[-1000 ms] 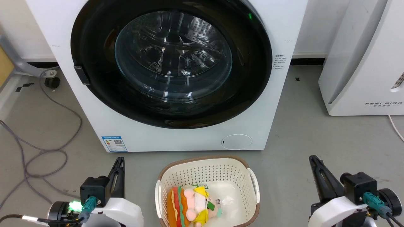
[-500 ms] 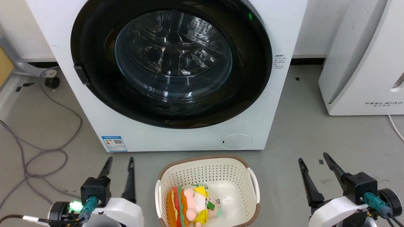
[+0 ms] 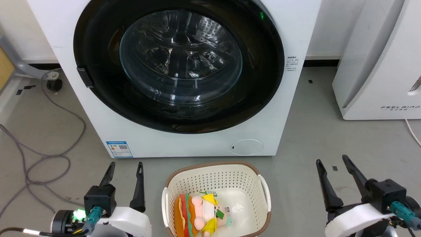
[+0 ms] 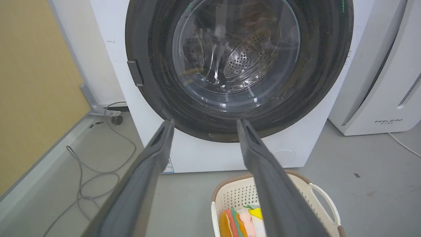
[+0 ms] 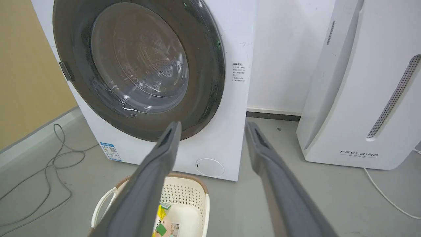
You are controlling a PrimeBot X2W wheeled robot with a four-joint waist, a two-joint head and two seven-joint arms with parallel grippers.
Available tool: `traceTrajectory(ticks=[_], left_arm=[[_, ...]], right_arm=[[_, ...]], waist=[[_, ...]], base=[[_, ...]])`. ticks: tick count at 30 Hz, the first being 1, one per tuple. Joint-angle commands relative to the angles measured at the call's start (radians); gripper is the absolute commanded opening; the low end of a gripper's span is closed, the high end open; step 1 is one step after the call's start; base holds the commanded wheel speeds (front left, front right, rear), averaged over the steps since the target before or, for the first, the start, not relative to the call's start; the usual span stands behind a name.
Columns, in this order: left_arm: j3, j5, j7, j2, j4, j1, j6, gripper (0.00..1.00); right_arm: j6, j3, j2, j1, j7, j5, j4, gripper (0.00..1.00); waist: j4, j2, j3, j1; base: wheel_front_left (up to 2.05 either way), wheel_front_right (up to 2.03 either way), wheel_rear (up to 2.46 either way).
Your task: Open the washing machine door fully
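progress: washing machine door (image 3: 179, 62) looks shut, you've got the whole swing left
left pincer (image 3: 126, 163): released, empty
right pincer (image 3: 331, 159): released, empty too

Grey floor (image 3: 312, 131), bearing the washing machine (image 3: 184, 144), a cream basket (image 3: 217, 179) just before it, a white appliance (image 3: 378, 65) beside, loose cables (image 3: 69, 163) at left.
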Motion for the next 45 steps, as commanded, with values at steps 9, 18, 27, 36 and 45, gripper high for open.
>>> traceTrajectory(ticks=[9, 18, 27, 36, 45], left_arm=[[-0.007, -0.012, -0.027, 0.0, -0.011, -0.002, 0.015, 1.0], [-0.015, -0.018, -0.046, 0.0, -0.013, -0.001, 0.027, 1.0], [-0.02, -0.023, -0.065, 0.0, -0.012, 0.003, 0.036, 1.0], [-0.025, -0.026, -0.084, 0.0, -0.017, 0.005, 0.047, 1.0], [-0.028, -0.03, -0.101, 0.001, -0.02, 0.005, 0.055, 1.0]], right_arm=[[0.0, -0.004, 0.0, 0.007, -0.027, 0.048, -0.019, 1.0], [0.0, 0.0, 0.0, 0.012, -0.046, 0.159, -0.018, 0.0], [0.0, 0.012, 0.0, 0.012, -0.064, 0.441, 0.01, 0.0], [0.0, 0.048, 0.0, 0.018, -0.064, 0.786, 0.009, 0.0], [0.0, 0.016, 0.0, 0.023, -0.003, 1.066, 0.027, 0.0]], waist=[[0.001, 0.0, 0.002, 0.0], [0.003, 0.0, 0.003, 0.0], [0.004, 0.0, 0.002, 0.0], [0.004, 0.0, 0.003, 0.0], [0.007, 0.0, 0.004, 0.0]], base=[[0.0, 0.0, 0.0], [0.0, 0.0, 0.0], [0.0, 0.0, 0.0], [0.0, 0.0, 0.0], [0.0, 0.0, 0.0]])
